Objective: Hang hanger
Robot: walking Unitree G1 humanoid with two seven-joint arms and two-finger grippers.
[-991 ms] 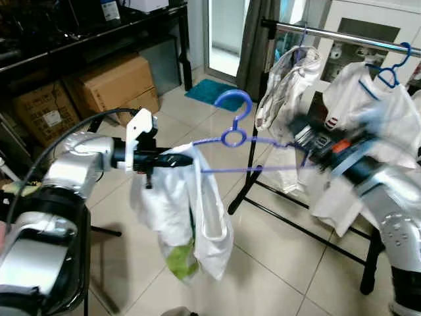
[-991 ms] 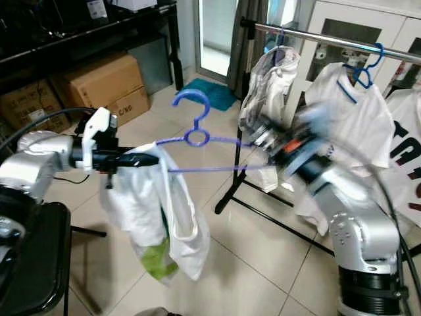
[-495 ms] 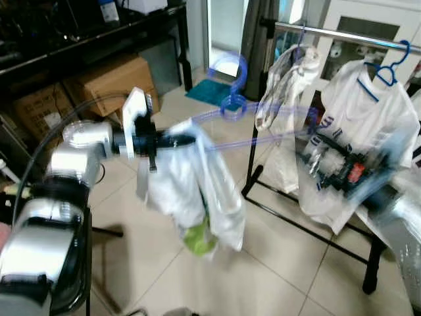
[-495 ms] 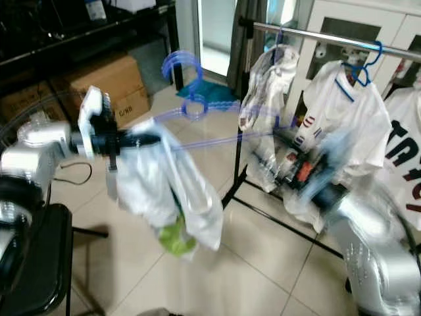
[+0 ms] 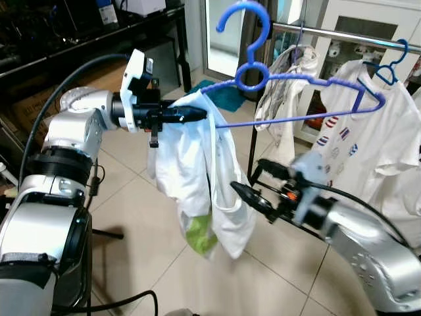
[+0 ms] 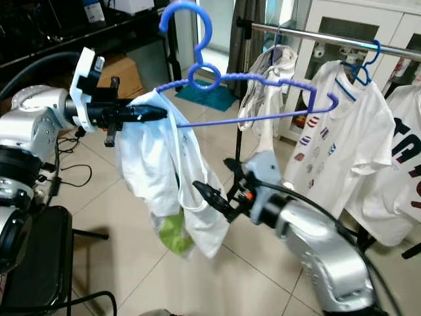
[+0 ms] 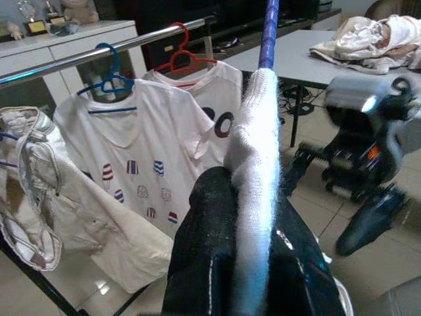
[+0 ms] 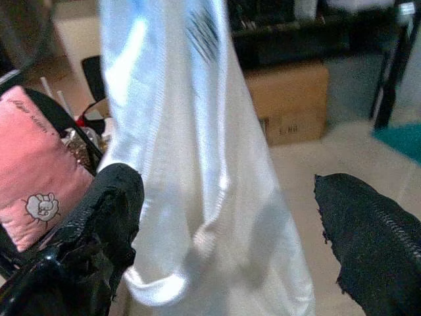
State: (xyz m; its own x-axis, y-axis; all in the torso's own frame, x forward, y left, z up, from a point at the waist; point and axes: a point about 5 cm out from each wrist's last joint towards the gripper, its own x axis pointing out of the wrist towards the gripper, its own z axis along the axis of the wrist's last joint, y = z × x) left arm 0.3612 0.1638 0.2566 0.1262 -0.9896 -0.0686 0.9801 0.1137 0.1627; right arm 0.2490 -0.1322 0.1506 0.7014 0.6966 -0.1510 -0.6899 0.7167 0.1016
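Hard to see: the left claw (image 5: 197,115) fingertips pinch the white garment (image 5: 197,178) from outside, so the exact grip point on the blue hanger (image 5: 289,99) is hidden. In the left wrist view the black fingers (image 7: 210,263) sit tight on either side of cloth wrapped over the hanger's end, i.e. clamped on hanger + fabric. The hanger's near shoulder is under the cloth; its far end and hook (image 5: 247,26) are bare. A green patch shows low in the garment, can't tell what it is. The right arm's elbow is cut off by the frame edge.

The right claw (image 5: 253,184) is spread wide, fingers (image 8: 112,204) well apart; the garment hangs between them in the right wrist view, not gripped. It sits low, beside the garment's lower part.

The hanger is held up in the air, tilted, its far end near the white printed t-shirt (image 5: 368,131) on the clothes rail (image 5: 342,34); hook not on the rail.

Vs 1 s ago: the hanger is higher, w/ the hook now near the frame top. The right claw had been at the hanger's far end; it's let go and dropped down under it. Motion blur on that arm is mostly gone. The left arm is raised too.
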